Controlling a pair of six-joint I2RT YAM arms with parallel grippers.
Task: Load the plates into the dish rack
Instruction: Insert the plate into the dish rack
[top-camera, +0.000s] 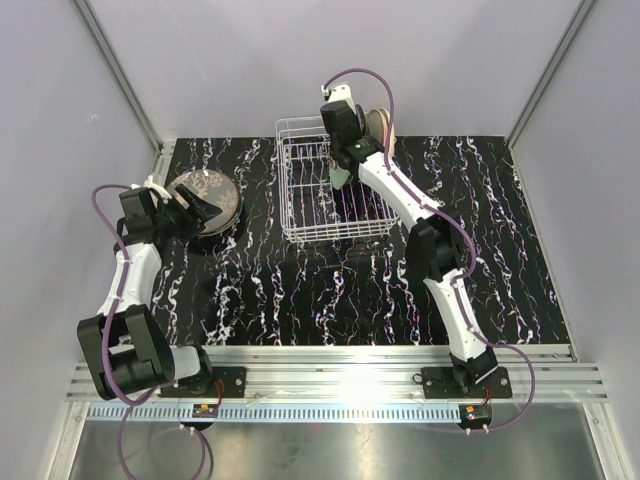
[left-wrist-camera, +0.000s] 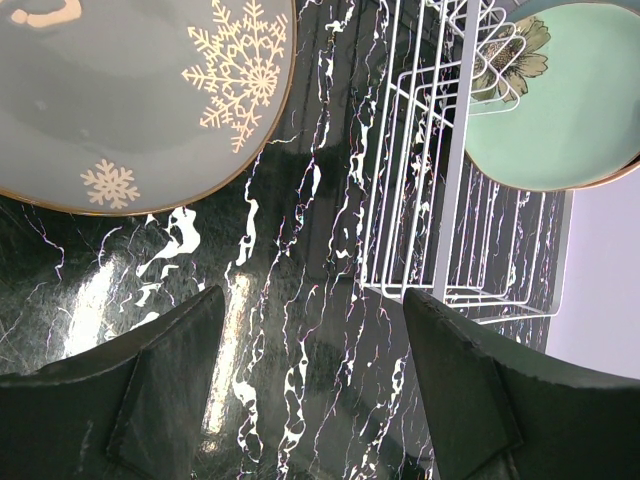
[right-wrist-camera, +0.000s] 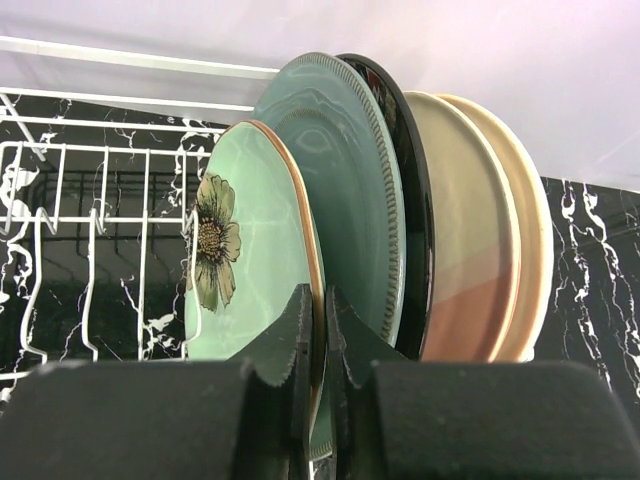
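Here the right end effector (right-wrist-camera: 322, 325) pinches the rim of the mint-green floral plate (right-wrist-camera: 245, 270), centre frame. The left end effector (left-wrist-camera: 312, 300) stands spread near the snowflake plate (left-wrist-camera: 130, 90), upper left.

A robot test cell in a lab.
We see two white-and-black robot arms, the left arm (top-camera: 130, 280) and the right arm (top-camera: 400, 195), bolted to a ribbed aluminium rail (top-camera: 330, 375) at the near edge of a black marble-patterned worktop (top-camera: 300, 290), purple cables (top-camera: 100, 215) looping off their joints. Pale-grey wall panels (top-camera: 60, 150) set in slanting aluminium posts (top-camera: 119, 75) box the space in on three sides. The kitchenware we find, a white wire dish rack (top-camera: 282, 185) and round glazed dinner plates (right-wrist-camera: 250, 260), sits inside this enclosure.
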